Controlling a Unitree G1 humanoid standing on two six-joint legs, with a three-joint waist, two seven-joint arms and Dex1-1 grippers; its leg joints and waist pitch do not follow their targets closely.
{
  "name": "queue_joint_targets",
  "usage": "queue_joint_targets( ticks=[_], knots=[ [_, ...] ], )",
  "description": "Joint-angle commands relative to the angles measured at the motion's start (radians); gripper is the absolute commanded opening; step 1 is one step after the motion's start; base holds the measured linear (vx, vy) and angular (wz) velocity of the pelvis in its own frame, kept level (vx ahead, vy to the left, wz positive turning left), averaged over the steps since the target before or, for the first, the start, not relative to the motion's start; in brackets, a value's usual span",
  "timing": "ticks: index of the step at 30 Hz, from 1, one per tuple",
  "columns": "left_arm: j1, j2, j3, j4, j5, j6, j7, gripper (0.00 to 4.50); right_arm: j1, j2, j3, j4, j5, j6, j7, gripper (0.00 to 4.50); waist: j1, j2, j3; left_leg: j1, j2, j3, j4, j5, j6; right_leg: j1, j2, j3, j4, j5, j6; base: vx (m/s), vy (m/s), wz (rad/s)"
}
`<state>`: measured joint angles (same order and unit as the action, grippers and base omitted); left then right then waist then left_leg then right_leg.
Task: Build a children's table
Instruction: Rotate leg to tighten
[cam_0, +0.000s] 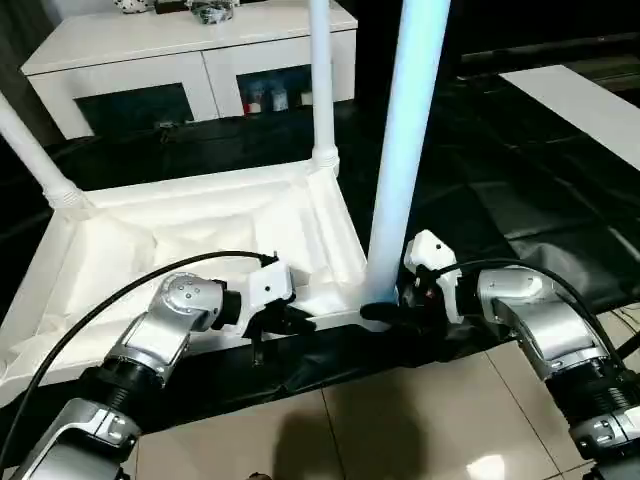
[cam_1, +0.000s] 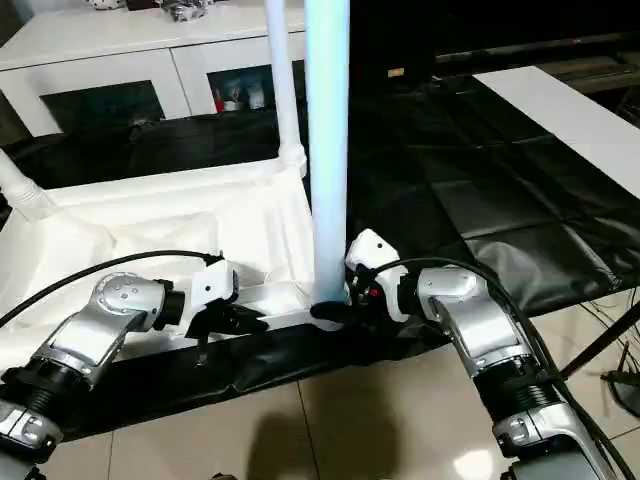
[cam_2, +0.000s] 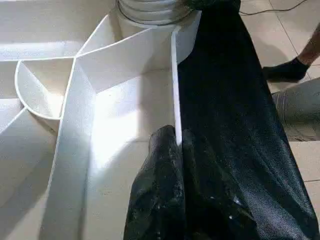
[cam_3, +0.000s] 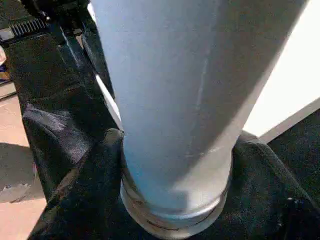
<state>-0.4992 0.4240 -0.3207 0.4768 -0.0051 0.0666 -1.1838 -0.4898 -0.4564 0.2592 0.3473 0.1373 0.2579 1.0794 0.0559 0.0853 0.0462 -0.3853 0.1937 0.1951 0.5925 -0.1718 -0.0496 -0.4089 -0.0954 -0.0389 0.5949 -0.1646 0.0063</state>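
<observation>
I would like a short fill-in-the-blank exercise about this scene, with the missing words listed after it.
1. The tabletop lies upside down on a ____ cover.
2. The left hand pinches the tabletop's near ____.
3. The right hand is at the base of the nearest ____, which stands upright in a corner socket.
4. Behind the work table stands a white ____ with dark glass doors.

Missing words: black; rim; leg; cabinet

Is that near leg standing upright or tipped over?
Upright: the near leg rises straight from the tabletop's corner socket, right gripper at its base.
</observation>
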Motion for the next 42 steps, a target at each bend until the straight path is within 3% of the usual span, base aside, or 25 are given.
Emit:
queue_joint_targets(
  ticks=[1, 5, 7, 9, 10, 11, 15, 16, 19, 21, 25, 26, 29, 31, 33, 36, 39, 40, 42],
  knots=[
    [0.006, 0.008, 0.003, -0.034, -0.015, -0.001, -0.010, 0.00, -0.002, 0.005, -0.006, -0.018, 0.006, 0.013, 0.001, 2.70, 0.000, -0.020, -0.068, 0.019, 0.027, -0.011, -0.069, -0.253, 0.045, 0.042, -0.035, 0.022, -0.065, -0.250, -0.226, 0.000, 0.000, 0.00],
    [0.005, -0.007, 0.007, -0.016, -0.003, 0.005, 0.026, 0.00, 0.001, 0.079, -0.055, 0.018, 0.015, 0.023, -0.135, 2.67, -0.002, -0.015, -0.069, 0.019, 0.027, -0.011, -0.069, -0.248, 0.043, 0.039, -0.035, 0.021, -0.064, -0.243, -0.228, 0.000, 0.000, 0.00],
    [-0.006, -0.029, 0.011, 0.013, 0.021, 0.009, 0.088, 0.00, -0.005, 0.134, -0.086, 0.062, -0.001, 0.025, -0.258, 2.67, -0.010, -0.017, -0.068, 0.016, 0.024, -0.014, -0.072, -0.256, 0.027, 0.042, -0.035, 0.020, -0.064, -0.259, -0.221, 0.000, 0.000, 0.00],
    [-0.023, -0.057, 0.017, 0.050, 0.048, 0.024, 0.169, 0.00, -0.013, 0.190, -0.126, 0.106, -0.001, 0.044, -0.379, 2.67, -0.025, -0.015, -0.066, 0.019, 0.022, -0.014, -0.075, -0.292, 0.006, 0.038, -0.034, 0.021, -0.071, -0.296, -0.210, 0.000, 0.000, 0.00],
    [-0.023, -0.057, 0.017, 0.050, 0.048, 0.024, 0.169, 0.00, -0.013, 0.190, -0.126, 0.106, -0.001, 0.044, -0.379, 2.67, -0.024, -0.014, -0.066, 0.022, 0.022, -0.016, -0.075, -0.299, 0.001, 0.037, -0.034, 0.020, -0.072, -0.306, -0.205, 0.000, 0.000, 0.00],
    [-0.045, -0.108, 0.033, 0.083, 0.057, 0.070, 0.265, 0.00, -0.027, 0.266, -0.189, 0.171, -0.001, 0.073, -0.571, 2.67, -0.028, -0.013, -0.067, 0.022, 0.023, -0.015, -0.076, -0.299, -0.002, 0.037, -0.033, 0.021, -0.071, -0.301, -0.206, 0.000, 0.000, 0.00],
    [-0.082, -0.181, 0.046, 0.126, 0.078, 0.130, 0.404, 0.00, -0.042, 0.343, -0.239, 0.255, -0.022, 0.077, -0.788, 2.66, -0.035, -0.012, -0.064, 0.027, 0.019, -0.017, -0.079, -0.339, -0.024, 0.031, -0.033, 0.021, -0.080, -0.344, -0.186, 0.000, 0.000, 0.00],
    [-0.114, -0.238, 0.071, 0.167, 0.087, 0.188, 0.529, 0.00, -0.060, 0.385, -0.274, 0.319, -0.036, 0.058, -0.938, 2.66, -0.039, -0.007, -0.065, 0.029, 0.018, -0.015, -0.078, -0.348, -0.028, 0.025, -0.034, 0.023, -0.080, -0.344, -0.188, 0.000, 0.000, 0.00],
    [-0.145, -0.290, 0.091, 0.214, 0.097, 0.212, 0.636, 0.00, -0.084, 0.421, -0.305, 0.384, -0.041, 0.046, -1.062, 2.66, -0.039, -0.010, -0.065, 0.032, 0.014, -0.017, -0.078, -0.368, -0.033, 0.026, -0.032, 0.020, -0.087, -0.370, -0.174, 0.000, 0.000, 0.00],
    [-0.174, -0.339, 0.096, 0.268, 0.110, 0.202, 0.700, 0.00, -0.132, 0.449, -0.305, 0.456, -0.073, -0.003, -1.147, 2.66, -0.034, -0.008, -0.067, 0.033, 0.013, -0.019, -0.080, -0.381, -0.018, 0.029, -0.034, 0.017, -0.093, -0.369, -0.164, 0.000, 0.000, 0.00],
    [-0.185, -0.352, 0.098, 0.281, 0.110, 0.188, 0.700, 0.00, -0.175, 0.471, -0.314, 0.500, -0.056, -0.058, -1.135, 2.66, -0.037, -0.007, -0.070, 0.024, 0.012, -0.020, -0.081, -0.371, 0.007, 0.036, -0.035, 0.014, -0.094, -0.356, -0.154, 0.000, 0.000, 0.00],
    [-0.186, -0.347, 0.098, 0.276, 0.109, 0.186, 0.692, 0.00, -0.185, 0.476, -0.318, 0.507, -0.043, -0.072, -1.098, 3.01, -0.037, -0.006, -0.070, 0.023, 0.012, -0.020, -0.081, -0.371, 0.010, 0.035, -0.035, 0.013, -0.094, -0.359, -0.155, 0.000, 0.000, 0.00],
    [-0.181, -0.327, 0.088, 0.261, 0.109, 0.139, 0.652, 0.00, -0.189, 0.471, -0.306, 0.495, -0.044, -0.101, -1.040, 3.22, -0.037, -0.006, -0.073, 0.021, 0.015, -0.022, -0.083, -0.362, 0.020, 0.039, -0.036, 0.011, -0.094, -0.345, -0.154, 0.000, 0.000, 0.00],
    [-0.165, -0.301, 0.078, 0.234, 0.098, 0.108, 0.582, 0.00, -0.195, 0.453, -0.294, 0.479, -0.041, -0.121, -0.982, 3.46, -0.039, -0.011, -0.073, 0.015, 0.015, -0.021, -0.083, -0.341, 0.030, 0.043, -0.035, 0.011, -0.088, -0.302, -0.169, 0.000, 0.000, 0.00],
    [-0.147, -0.281, 0.072, 0.207, 0.088, 0.106, 0.533, 0.00, -0.196, 0.437, -0.290, 0.458, -0.026, -0.110, -0.924, 3.62, -0.046, -0.009, -0.075, 0.014, 0.016, -0.019, -0.080, -0.325, 0.043, 0.043, -0.037, 0.010, -0.087, -0.281, -0.189, 0.000, 0.000, 0.00],
    [-0.126, -0.260, 0.065, 0.186, 0.075, 0.086, 0.476, 0.00, -0.192, 0.406, -0.260, 0.441, -0.037, -0.093, -0.846, 3.62, -0.046, -0.011, -0.077, 0.012, 0.017, -0.017, -0.077, -0.298, 0.056, 0.047, -0.040, 0.010, -0.084, -0.268, -0.202, 0.000, 0.000, 0.00],
    [-0.078, -0.212, 0.036, 0.147, 0.059, 0.033, 0.358, 0.00, -0.149, 0.332, -0.195, 0.357, -0.048, -0.086, -0.652, 3.62, -0.039, -0.010, -0.078, 0.012, 0.021, -0.015, -0.074, -0.256, 0.076, 0.049, -0.038, 0.010, -0.080, -0.220, -0.213, 0.000, 0.000, 0.00],
    [-0.063, -0.195, 0.026, 0.133, 0.053, 0.020, 0.318, 0.00, -0.128, 0.303, -0.168, 0.318, -0.052, -0.088, -0.584, 3.62, -0.039, -0.003, -0.079, 0.012, 0.022, -0.015, -0.073, -0.246, 0.080, 0.049, -0.037, 0.010, -0.076, -0.203, -0.217, 0.000, 0.000, 0.00],
    [-0.024, -0.140, 0.005, 0.075, 0.029, 0.005, 0.202, 0.00, -0.050, 0.201, -0.092, 0.172, -0.027, -0.066, -0.364, 3.62, -0.023, -0.003, -0.082, 0.013, 0.027, -0.013, -0.069, -0.200, 0.100, 0.054, -0.033, 0.009, -0.066, -0.119, -0.229, 0.000, 0.000, 0.00]
  ],
)
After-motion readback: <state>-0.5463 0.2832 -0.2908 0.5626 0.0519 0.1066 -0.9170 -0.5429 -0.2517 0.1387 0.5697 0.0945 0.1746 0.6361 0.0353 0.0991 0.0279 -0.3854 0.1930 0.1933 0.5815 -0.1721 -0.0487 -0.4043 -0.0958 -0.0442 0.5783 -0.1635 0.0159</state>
